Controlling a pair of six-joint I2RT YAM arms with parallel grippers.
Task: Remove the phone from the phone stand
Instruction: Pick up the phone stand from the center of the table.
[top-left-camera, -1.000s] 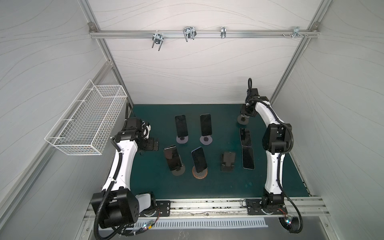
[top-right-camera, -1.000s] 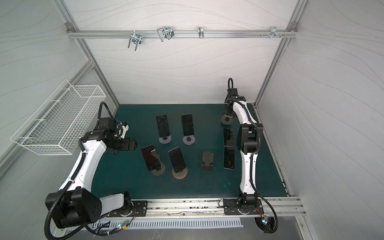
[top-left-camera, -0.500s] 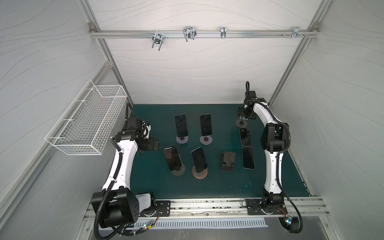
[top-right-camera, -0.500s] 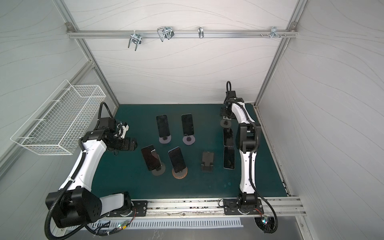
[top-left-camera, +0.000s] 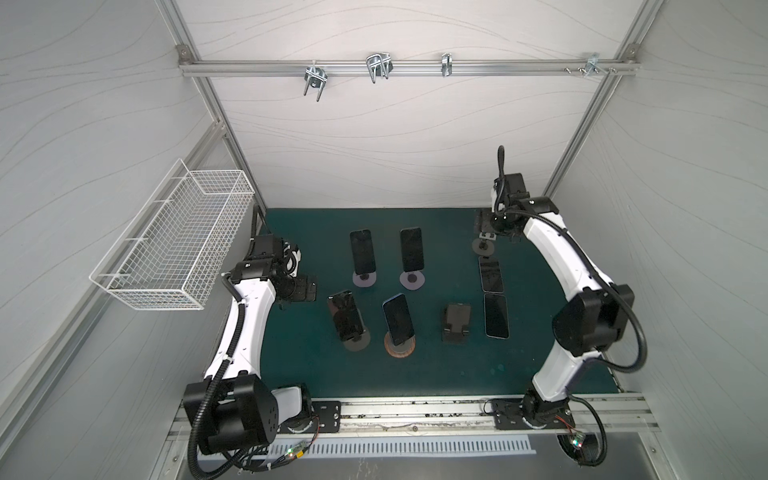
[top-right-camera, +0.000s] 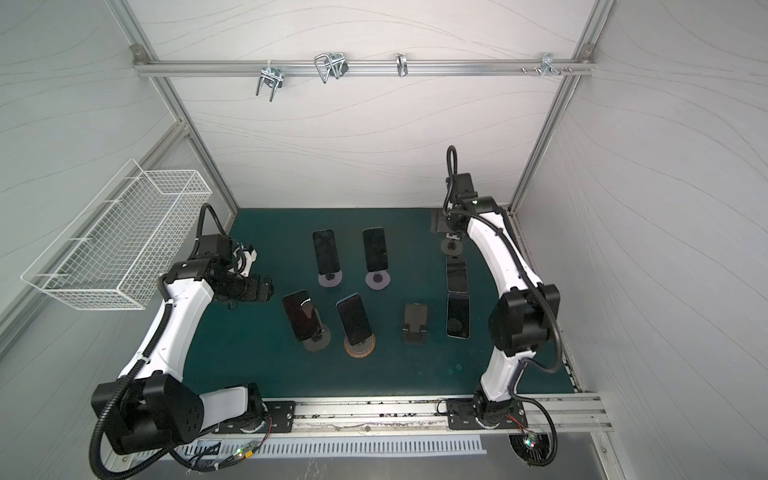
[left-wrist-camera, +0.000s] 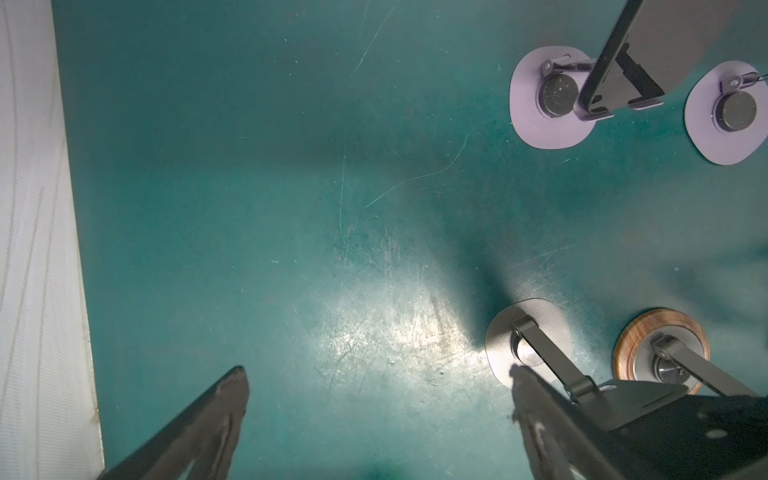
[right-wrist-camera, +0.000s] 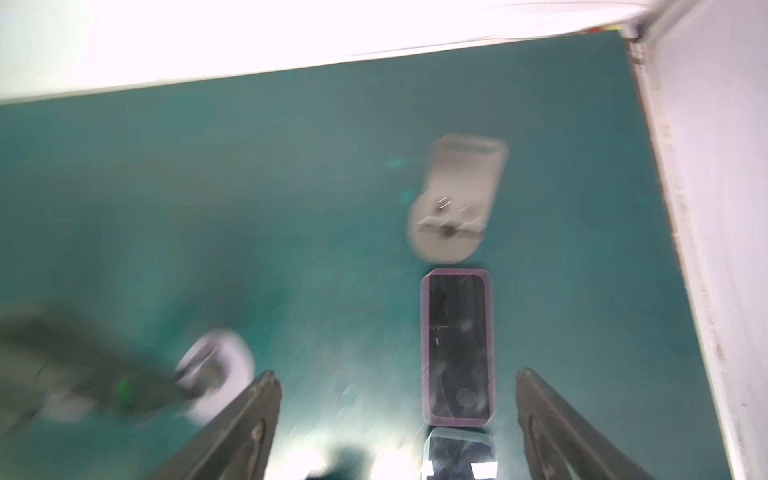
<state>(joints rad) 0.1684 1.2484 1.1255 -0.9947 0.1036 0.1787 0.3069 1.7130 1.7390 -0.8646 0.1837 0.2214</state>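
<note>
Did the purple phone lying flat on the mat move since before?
No. The purple phone still lies flat between the empty grey stand and the other flat phone.

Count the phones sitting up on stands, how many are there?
4. In a top view: back-left phone, back-right phone, front-left phone, front-right phone. The far flat phone and near flat phone lie on the mat, off stands. None seems hidden.

Our tally
We count six phones (top-left-camera: 362, 257), four propped and two flat; six stands (top-left-camera: 456, 323), two empty; one wire basket (top-left-camera: 174, 249).
</note>
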